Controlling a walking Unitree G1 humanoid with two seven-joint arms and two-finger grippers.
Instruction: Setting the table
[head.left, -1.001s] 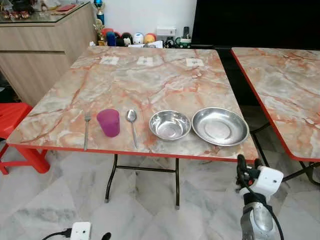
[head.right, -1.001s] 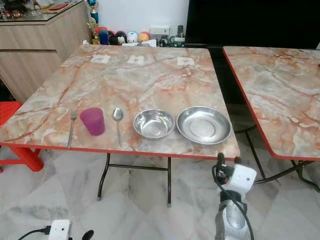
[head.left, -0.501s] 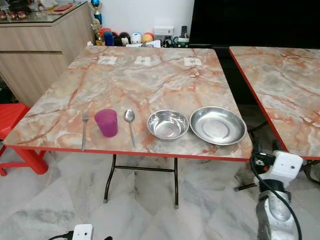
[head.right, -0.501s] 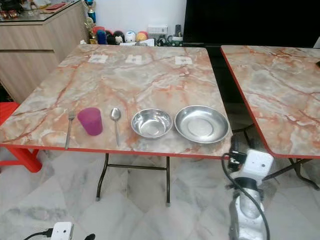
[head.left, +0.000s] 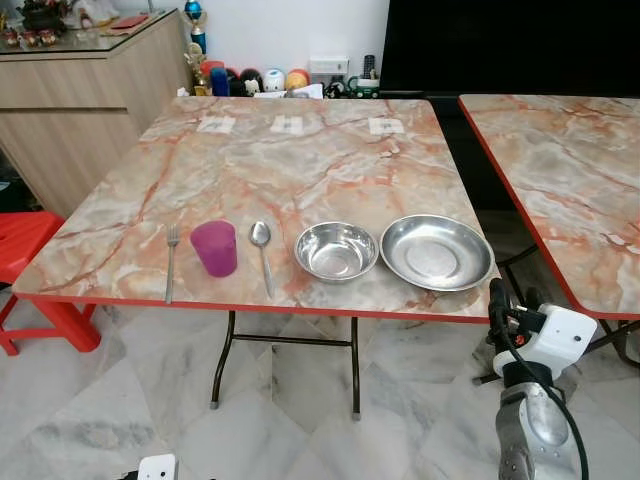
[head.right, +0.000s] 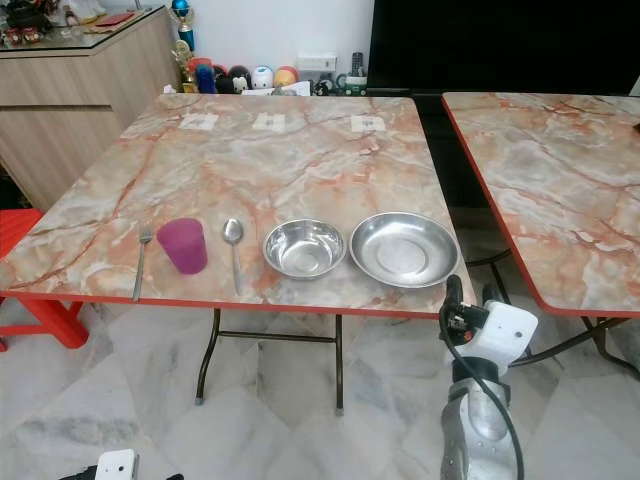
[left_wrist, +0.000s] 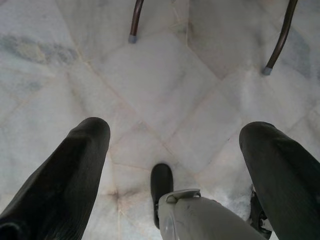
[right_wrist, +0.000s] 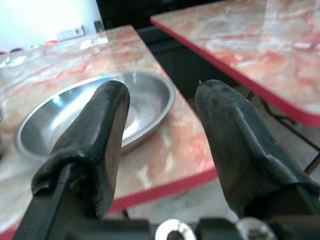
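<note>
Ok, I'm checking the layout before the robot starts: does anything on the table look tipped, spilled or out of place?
Nothing stands out. The fork, purple cup, spoon, steel bowl and steel plate sit in a row along the near edge of the table, upright and dry. The right claw hovers open just beyond that edge.

Glossy marble-look table (head.left: 300, 170), shiny steel plate (head.left: 437, 252).

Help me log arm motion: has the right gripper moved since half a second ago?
Yes. The right gripper has risen a little, now just beyond the table's red edge.
</note>
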